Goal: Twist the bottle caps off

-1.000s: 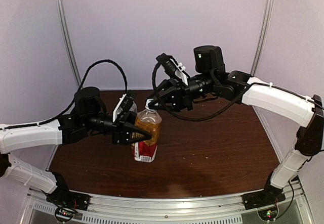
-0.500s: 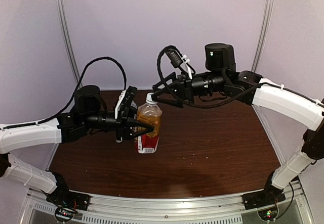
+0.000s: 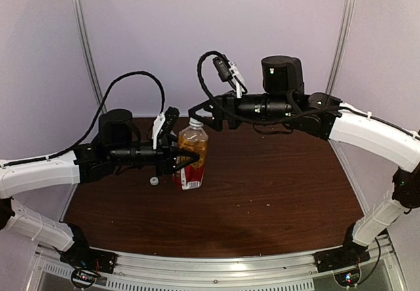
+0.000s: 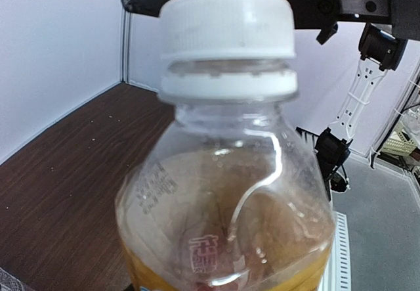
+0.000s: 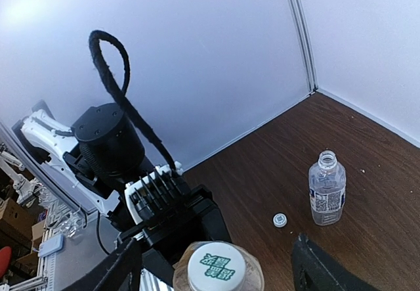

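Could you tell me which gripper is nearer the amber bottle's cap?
Right. The right gripper sits open at the cap; the left gripper clamps the bottle lower down.

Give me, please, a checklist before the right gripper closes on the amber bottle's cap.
1. Hold: left gripper grips the amber bottle: ok.
2. Amber bottle upright: ok.
3. Its cap sits on the neck: ok.
4. The right gripper is open, one finger each side of the cap: ok.
5. How loose the cap is: cannot tell.
6. The clear bottle, capless, and the loose cap stand apart from the work: ok.
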`<act>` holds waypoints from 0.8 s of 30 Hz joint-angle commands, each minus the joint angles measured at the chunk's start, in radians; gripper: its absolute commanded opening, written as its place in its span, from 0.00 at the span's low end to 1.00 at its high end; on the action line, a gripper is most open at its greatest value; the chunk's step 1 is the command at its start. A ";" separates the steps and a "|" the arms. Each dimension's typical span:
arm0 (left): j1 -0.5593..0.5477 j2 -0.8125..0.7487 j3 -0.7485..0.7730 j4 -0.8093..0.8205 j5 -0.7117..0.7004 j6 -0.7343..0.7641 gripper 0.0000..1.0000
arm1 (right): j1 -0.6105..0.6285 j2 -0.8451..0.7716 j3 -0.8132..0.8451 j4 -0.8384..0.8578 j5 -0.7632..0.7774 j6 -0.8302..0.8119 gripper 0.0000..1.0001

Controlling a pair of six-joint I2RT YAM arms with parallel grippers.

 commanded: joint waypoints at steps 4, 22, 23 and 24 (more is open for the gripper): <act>-0.004 0.010 0.038 0.002 -0.068 0.017 0.35 | 0.018 0.056 0.056 -0.035 0.097 0.036 0.68; -0.004 -0.009 0.023 0.001 -0.083 0.019 0.34 | 0.017 0.054 0.023 0.003 0.052 0.009 0.20; -0.004 -0.009 0.022 0.003 -0.079 0.019 0.34 | 0.014 0.052 0.020 0.006 0.045 -0.002 0.18; -0.004 -0.009 0.022 0.006 -0.073 0.019 0.34 | 0.011 0.050 0.015 0.012 0.032 -0.019 0.17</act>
